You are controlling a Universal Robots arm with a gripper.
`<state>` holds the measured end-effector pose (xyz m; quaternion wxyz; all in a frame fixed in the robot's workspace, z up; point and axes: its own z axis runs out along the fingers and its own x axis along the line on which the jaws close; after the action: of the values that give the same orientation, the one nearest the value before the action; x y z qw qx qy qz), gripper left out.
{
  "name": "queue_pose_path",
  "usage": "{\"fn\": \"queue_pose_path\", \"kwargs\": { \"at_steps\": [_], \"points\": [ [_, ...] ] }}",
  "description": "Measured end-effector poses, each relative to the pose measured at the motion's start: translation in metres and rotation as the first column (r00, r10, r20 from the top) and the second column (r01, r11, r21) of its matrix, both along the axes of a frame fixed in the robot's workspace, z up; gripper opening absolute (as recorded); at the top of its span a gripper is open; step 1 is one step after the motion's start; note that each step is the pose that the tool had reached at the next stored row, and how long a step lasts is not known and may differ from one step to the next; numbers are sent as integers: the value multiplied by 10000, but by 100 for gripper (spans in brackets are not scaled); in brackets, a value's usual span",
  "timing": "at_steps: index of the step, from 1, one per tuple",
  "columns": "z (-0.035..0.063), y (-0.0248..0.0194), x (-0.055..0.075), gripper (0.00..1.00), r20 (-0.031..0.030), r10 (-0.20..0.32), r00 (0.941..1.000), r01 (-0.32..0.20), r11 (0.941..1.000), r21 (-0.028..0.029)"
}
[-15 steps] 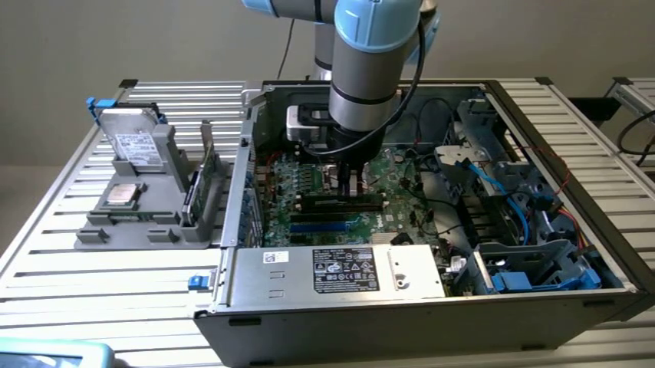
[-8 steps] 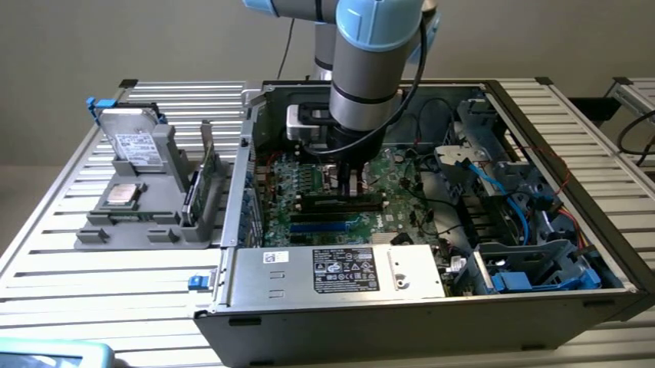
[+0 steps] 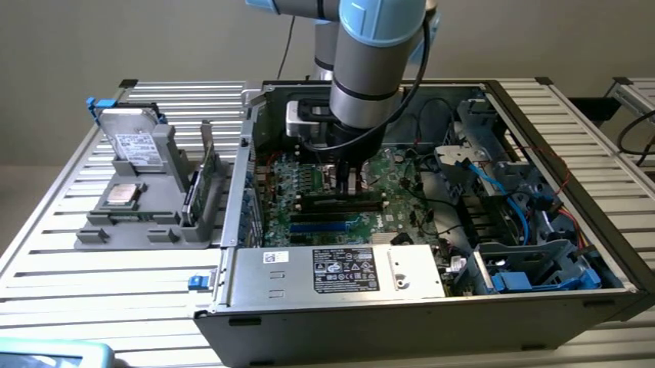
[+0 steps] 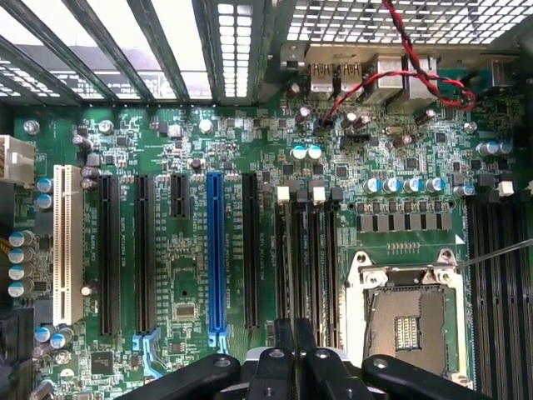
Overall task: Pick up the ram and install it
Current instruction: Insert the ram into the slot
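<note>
Exterior view, arm: it reaches down from above into the open computer case (image 3: 557,299); the case lies on a slatted metal table (image 3: 61,261)
Exterior view, gripper: the gripper (image 3: 346,178) hangs over the green motherboard (image 3: 307,218), near the middle of the case; its fingers are close together
Exterior view, ram: the ram (image 3: 348,188) stands upright, pinched between the fingers, just above the long black slots; if it touches them, I cannot tell
Exterior view, holder: a grey holder (image 3: 123,222) sits on the table at the exterior view's left, outside the case; a tall green card (image 3: 211,180) stands in it
Wrist view, gripper: the two fingers (image 4: 281,342) are almost together; only a thin dark edge shows between them
Wrist view, slots: the fingers are over the black memory slots (image 4: 287,250) with white clips; these slots lie between a blue slot (image 4: 216,250) and the processor socket (image 4: 408,312)
</note>
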<state>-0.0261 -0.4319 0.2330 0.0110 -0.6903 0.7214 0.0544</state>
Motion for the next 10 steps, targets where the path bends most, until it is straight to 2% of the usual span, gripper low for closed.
{"fn": "queue_pose_path", "kwargs": {
  "at_steps": [7, 10],
  "points": [
    [58, -1, 1, 13, -245, 1, 9997, -2, 10000, -52],
    [69, -1, 0, 13, -309, -1, 9995, -1, 10000, -77]
  ]
}}
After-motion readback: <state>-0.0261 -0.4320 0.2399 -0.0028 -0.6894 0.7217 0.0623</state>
